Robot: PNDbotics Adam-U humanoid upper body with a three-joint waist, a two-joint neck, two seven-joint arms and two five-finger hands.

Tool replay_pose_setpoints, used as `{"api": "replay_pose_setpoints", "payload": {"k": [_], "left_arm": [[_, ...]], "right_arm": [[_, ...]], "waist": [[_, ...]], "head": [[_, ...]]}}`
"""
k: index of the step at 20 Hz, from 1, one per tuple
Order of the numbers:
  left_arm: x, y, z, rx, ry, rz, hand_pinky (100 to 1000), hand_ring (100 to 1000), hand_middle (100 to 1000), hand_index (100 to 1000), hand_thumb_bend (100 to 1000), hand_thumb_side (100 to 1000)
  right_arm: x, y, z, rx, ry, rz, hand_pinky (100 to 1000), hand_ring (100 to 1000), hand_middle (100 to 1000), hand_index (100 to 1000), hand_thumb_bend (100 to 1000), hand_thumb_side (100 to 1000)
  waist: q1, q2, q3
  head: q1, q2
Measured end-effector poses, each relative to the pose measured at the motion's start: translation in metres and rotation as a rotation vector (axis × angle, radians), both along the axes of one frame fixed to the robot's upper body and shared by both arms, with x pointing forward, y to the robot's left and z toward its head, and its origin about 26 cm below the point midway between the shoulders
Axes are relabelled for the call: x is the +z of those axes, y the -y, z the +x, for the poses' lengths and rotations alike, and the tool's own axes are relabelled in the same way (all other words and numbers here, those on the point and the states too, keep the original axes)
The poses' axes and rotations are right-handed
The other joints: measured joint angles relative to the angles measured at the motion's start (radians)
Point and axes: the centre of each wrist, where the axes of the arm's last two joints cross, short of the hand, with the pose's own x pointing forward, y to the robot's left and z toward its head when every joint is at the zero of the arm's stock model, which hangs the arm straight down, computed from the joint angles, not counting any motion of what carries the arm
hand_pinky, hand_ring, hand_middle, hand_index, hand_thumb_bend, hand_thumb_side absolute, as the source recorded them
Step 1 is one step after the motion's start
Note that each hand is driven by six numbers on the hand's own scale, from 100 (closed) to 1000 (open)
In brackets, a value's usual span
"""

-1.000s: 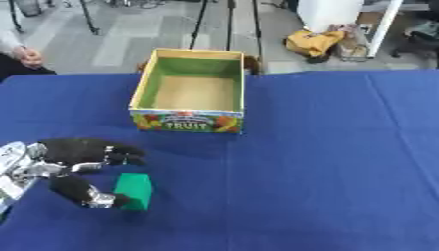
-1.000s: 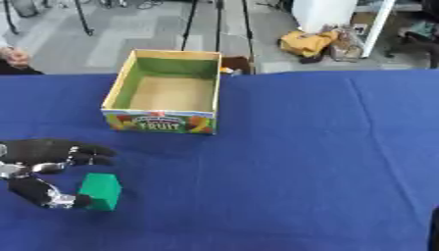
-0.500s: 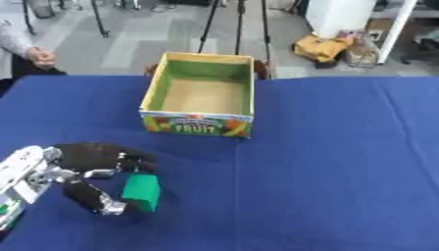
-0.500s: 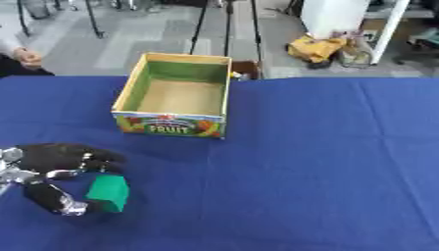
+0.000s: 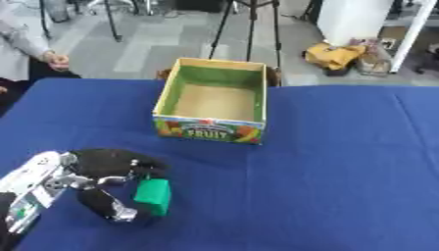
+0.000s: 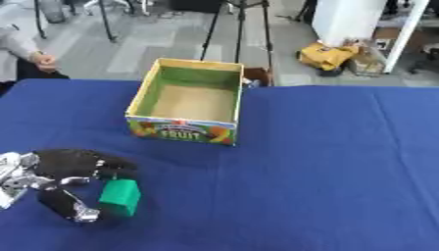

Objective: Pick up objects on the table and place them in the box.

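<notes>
Cardboard box (image 5: pixel 209 130) beyond boxy green block (image 5: pixel 154 196) at left hand (image 5: pixel 99 169).

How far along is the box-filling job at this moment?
Nothing looks done: the box shows only its bare floor. In hand: nothing yet; the left hand has its fingers and thumb open at the green block, low by the blue table. Left to do: gripping it and carrying it into the box.

Between the left hand (image 5: pixel 99 169) and the box (image 5: pixel 216 104) near the table's (image 5: pixel 343 162) far edge, bare cloth lay open.
</notes>
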Motion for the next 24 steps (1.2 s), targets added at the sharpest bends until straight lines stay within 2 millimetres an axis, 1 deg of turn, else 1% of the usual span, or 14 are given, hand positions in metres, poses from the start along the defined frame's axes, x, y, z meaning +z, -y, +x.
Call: {"api": "replay_pose_setpoints", "payload": {"k": [5,12,14,15,22,24], "left_arm": [[-0.0019,0.0019,0.0008,-0.010,0.011,0.024,880,991,1000,1000,308,1000],[-0.0059,0.0016,0.0023,-0.014,0.010,0.024,874,983,1000,1000,306,1000],[-0.0061,0.0012,0.0027,-0.012,0.009,0.024,869,977,1000,989,298,1000],[-0.0059,0.0013,0.0028,-0.012,0.009,0.024,858,966,986,964,286,1000],[-0.0058,0.0012,0.0033,-0.015,0.004,0.008,834,943,958,913,303,1000],[-0.0070,0.0005,0.0034,-0.012,-0.001,0.007,819,915,929,907,309,1000]], "right_arm": [[-0.0005,0.0002,0.0000,-0.001,-0.003,0.004,827,851,552,816,100,611],[-0.0004,0.0010,0.0000,-0.003,-0.003,0.007,829,852,551,815,100,596],[-0.0004,0.0016,-0.0001,-0.005,-0.003,0.008,829,852,550,814,100,592],[-0.0004,0.0016,-0.0001,-0.005,-0.003,0.008,829,852,550,813,100,590],[-0.0004,0.0017,-0.0001,-0.006,-0.006,0.011,830,851,549,810,100,583],[-0.0003,0.0016,-0.0001,-0.006,-0.006,0.012,830,851,549,809,100,582]], "waist": [[0.000,0.000,0.000],[0.000,0.000,0.000],[0.000,0.000,0.000],[0.000,0.000,0.000],[-0.001,0.000,0.000],[-0.001,0.001,-0.001]], "head": [[0.000,0.000],[-0.001,0.000],[-0.001,0.000],[-0.001,0.000],[-0.001,0.000],[-0.001,0.000]]}}
